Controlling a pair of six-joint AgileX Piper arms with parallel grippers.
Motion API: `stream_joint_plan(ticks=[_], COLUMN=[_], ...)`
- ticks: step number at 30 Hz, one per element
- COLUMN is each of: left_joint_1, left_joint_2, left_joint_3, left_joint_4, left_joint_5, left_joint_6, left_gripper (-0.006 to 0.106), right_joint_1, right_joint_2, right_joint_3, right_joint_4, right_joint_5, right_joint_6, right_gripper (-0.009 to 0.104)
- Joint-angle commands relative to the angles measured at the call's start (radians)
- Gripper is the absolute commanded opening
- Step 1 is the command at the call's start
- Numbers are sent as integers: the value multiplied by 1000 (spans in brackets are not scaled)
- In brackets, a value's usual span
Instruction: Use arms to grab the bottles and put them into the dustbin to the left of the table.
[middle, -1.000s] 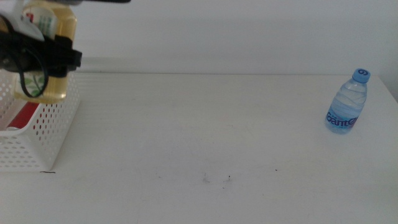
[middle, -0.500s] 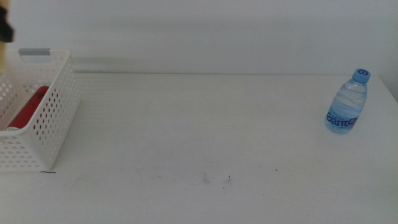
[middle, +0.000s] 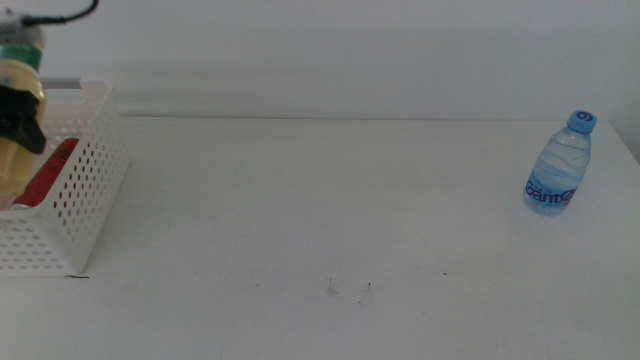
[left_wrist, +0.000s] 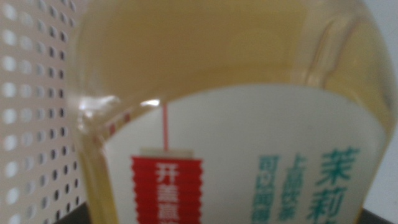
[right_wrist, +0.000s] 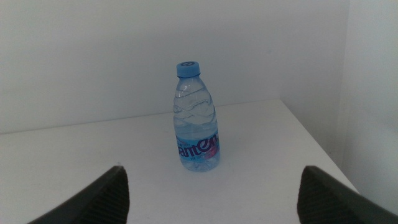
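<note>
My left gripper (middle: 20, 115) is at the far left edge of the middle view, shut on the yellow tea bottle (middle: 14, 150). It holds the bottle inside the rim of the white perforated dustbin (middle: 75, 200). The bottle's yellow body and white label fill the left wrist view (left_wrist: 236, 155), with the dustbin's wall (left_wrist: 31, 124) beside it. A red can (middle: 48, 172) lies in the dustbin. The small water bottle with a blue cap (middle: 558, 165) stands upright at the far right of the table. My right gripper (right_wrist: 214, 199) is open, short of the water bottle (right_wrist: 196, 118), and out of the middle view.
The white table (middle: 330, 220) has a few dark specks (middle: 350, 288) near the front. Its right edge (right_wrist: 317, 143) runs close beside the water bottle. A plain white wall stands behind the table.
The left gripper carried the tea bottle left from above the dustbin's right rim, almost out of view, and now it shows lower, inside the dustbin's rim. The water bottle has not moved.
</note>
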Motion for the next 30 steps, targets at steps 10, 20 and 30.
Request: stream_joint_plan(ticks=[10,20,30], left_joint_1=[0,0,0], left_joint_2=[78,114,70], left_joint_3=[-23,-23,-23], left_joint_4=[21,35,-41], left_joint_5=[-37,-65,-53], left_joint_6=[32,85,80], left_gripper=[30,55,94], right_joint_1=[-3,-3,-3], right_joint_2=[-5,-5,-5], right_joint_3=[3,3,3], right_joint_4=[-7,-7,-7], right_joint_5=[-10,-10,-10], right_joint_6=[-7,-7,-7], right_gripper=[92,92,92])
